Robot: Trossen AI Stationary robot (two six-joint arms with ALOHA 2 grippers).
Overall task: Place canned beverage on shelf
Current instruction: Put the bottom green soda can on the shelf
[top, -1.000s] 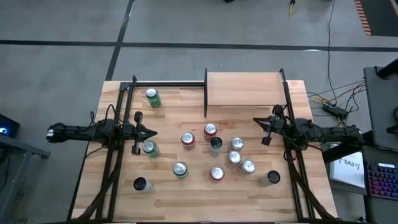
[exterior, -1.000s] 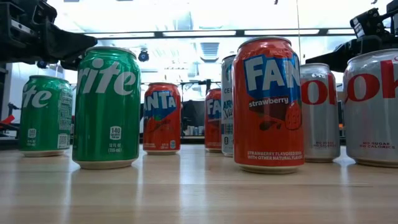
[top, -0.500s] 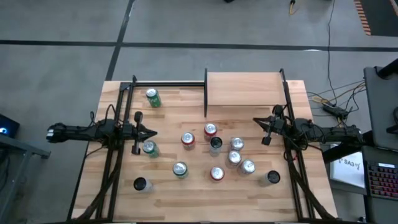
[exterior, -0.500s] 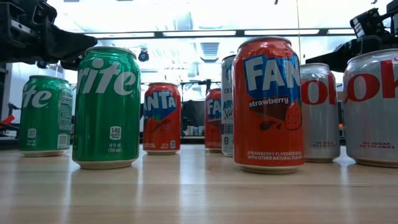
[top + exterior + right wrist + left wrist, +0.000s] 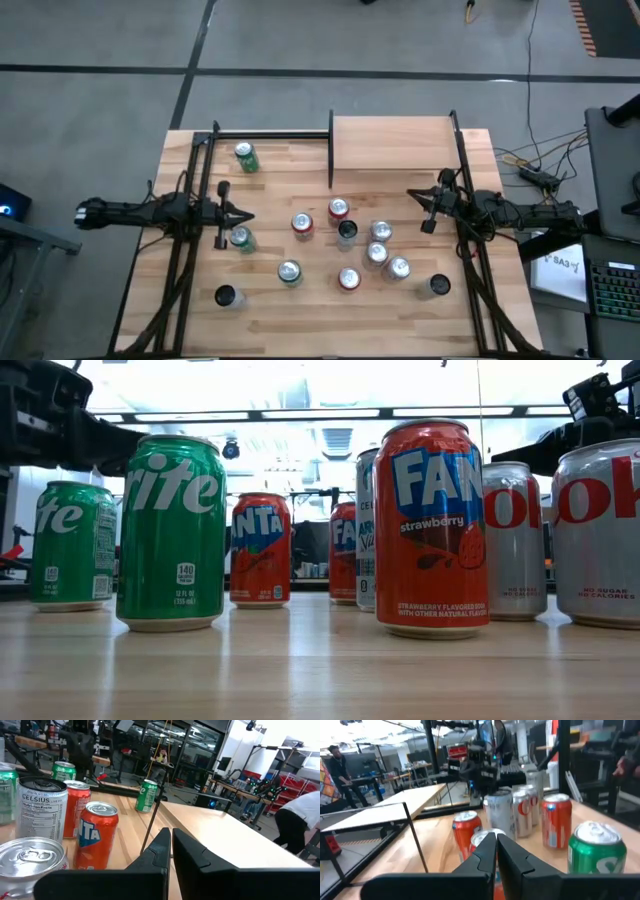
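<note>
The shelf (image 5: 390, 148), a light wood board edged by black posts, stands at the table's far right. Several cans stand upright on the tabletop: a red can (image 5: 339, 210) and another (image 5: 302, 224) sit nearest the shelf, with silver cans (image 5: 381, 231) to the right of them. My left gripper (image 5: 246, 215) is shut and empty above the table's left part, just beyond a green can (image 5: 240, 238) that also shows in the left wrist view (image 5: 596, 851). My right gripper (image 5: 410, 196) is shut and empty, right of the can cluster and near the shelf's front edge (image 5: 215, 837).
A lone green can (image 5: 245, 157) stands at the far left. A green can (image 5: 289, 272), a red can (image 5: 348, 279), a dark can (image 5: 225, 296) and a silver can (image 5: 436, 286) stand toward the near edge. A black rail (image 5: 270, 133) runs along the far edge.
My left gripper has shifted slightly and dipped a little by the green can. No can has moved.
</note>
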